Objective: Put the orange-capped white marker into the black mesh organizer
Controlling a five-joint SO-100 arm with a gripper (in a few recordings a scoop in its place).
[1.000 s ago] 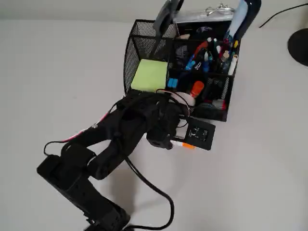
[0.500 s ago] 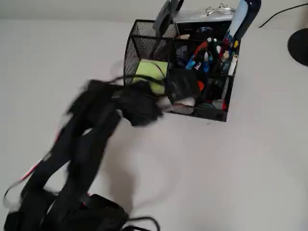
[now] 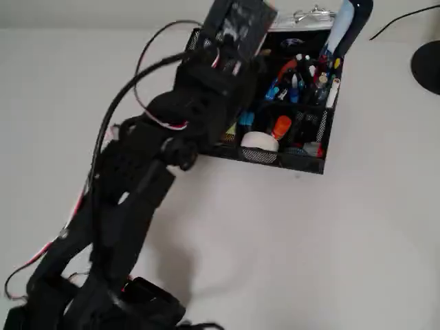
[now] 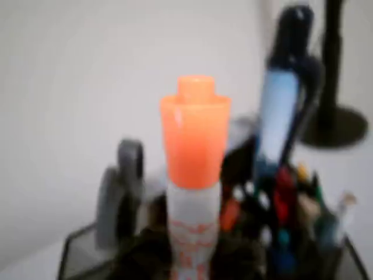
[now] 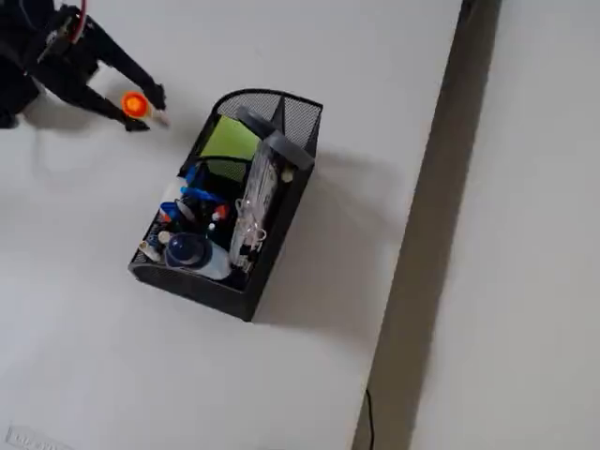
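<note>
A second ago I was low on the table; now my end effector (image 5: 141, 105) is raised, grasping the orange-capped white marker (image 4: 194, 169) upright. The black mesh organizer (image 5: 281, 202) lies just ahead and below, crowded with pens; the sticky-note (image 5: 228, 141) compartment nearest me looks roomiest.

In the fixed view, the marker (image 5: 137, 105) is held in the gripper (image 5: 148, 111) left of the mesh organizer (image 5: 281, 202), which stands on the table (image 5: 375, 75) with pens (image 5: 192, 202) inside.
</note>
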